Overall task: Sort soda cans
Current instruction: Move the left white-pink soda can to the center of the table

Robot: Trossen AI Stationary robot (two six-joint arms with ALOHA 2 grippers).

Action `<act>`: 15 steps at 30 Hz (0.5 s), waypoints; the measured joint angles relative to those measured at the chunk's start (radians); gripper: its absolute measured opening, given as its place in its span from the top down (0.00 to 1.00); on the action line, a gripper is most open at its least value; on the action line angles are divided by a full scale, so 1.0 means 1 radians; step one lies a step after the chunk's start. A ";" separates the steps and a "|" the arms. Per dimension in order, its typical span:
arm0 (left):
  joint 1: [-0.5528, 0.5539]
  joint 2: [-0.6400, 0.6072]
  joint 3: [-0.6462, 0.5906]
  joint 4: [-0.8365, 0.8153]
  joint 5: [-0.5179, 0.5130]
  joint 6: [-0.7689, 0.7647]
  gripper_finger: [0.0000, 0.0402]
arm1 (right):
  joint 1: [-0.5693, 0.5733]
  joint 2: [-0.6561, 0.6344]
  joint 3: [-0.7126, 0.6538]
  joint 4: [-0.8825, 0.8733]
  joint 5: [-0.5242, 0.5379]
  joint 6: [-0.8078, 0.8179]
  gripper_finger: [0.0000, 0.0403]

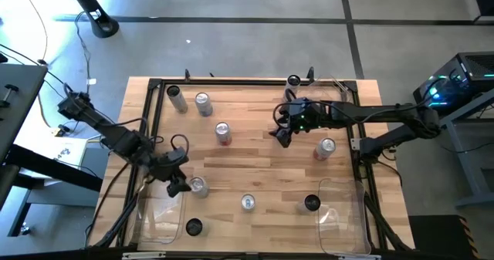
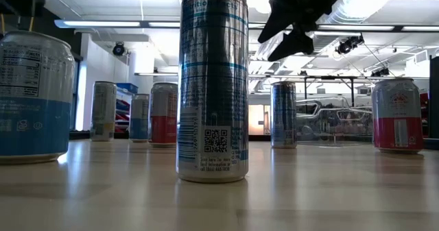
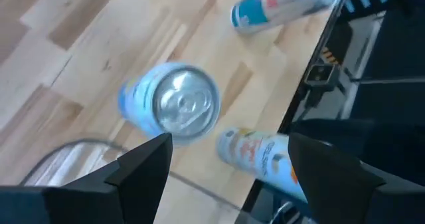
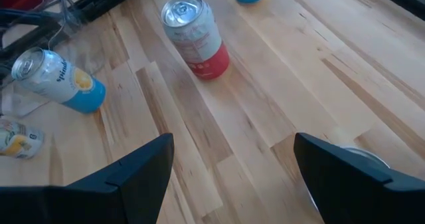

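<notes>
**Both arms hovering, no can gripped yet**

Wooden table [image 1: 255, 167], black frame round it. 2 clear plastic bins at the near edge: 1 on the left [image 1: 158, 221], 1 on the right [image 1: 343, 214]; neither seems to hold a can.

Left arm reaches in from the left side; left gripper [image 1: 179, 184] is just beside a silver-topped can [image 1: 198, 186], jaws spread, nothing between them. Left wrist view puts that can [image 3: 174, 106] ahead of the dark fingers [image 3: 143, 161], not yet between them.

Right arm comes from the right; right gripper [image 1: 282, 133] hangs mid-table, jaws apart & empty. Nearest to it: dark-topped can at the far side; red-and-silver can [image 1: 223, 133] is seen in the right wrist view [image 4: 196, 35] well ahead of the fingers.

About 9 soda cans stand scattered, apart from each other: 3 more at the far side, 1 red-banded at right [image 1: 325, 148], 3 more near the front, 2 of them black-topped [image 1: 194, 227] [image 1: 311, 204].

Judgement: step in hand is likely the left pick. Do it well by centring the jaws over the can, dropping low on its body, closing square so it doesn't tip, then lifting clear before heading for the left bin.
</notes>
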 joint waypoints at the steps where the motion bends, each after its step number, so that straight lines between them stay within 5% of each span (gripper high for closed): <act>1: 0.007 0.007 0.000 0.011 0.015 0.013 0.26 | 0.000 0.003 0.000 -0.002 0.000 0.001 0.24; 10: 0.029 0.095 0.001 -0.106 0.083 0.154 0.26 | 0.000 0.042 0.000 0.062 -0.002 0.058 0.24; 15: 0.105 0.079 0.057 -0.182 -0.089 0.278 0.26 | -0.003 0.040 0.000 0.207 -0.028 0.056 0.24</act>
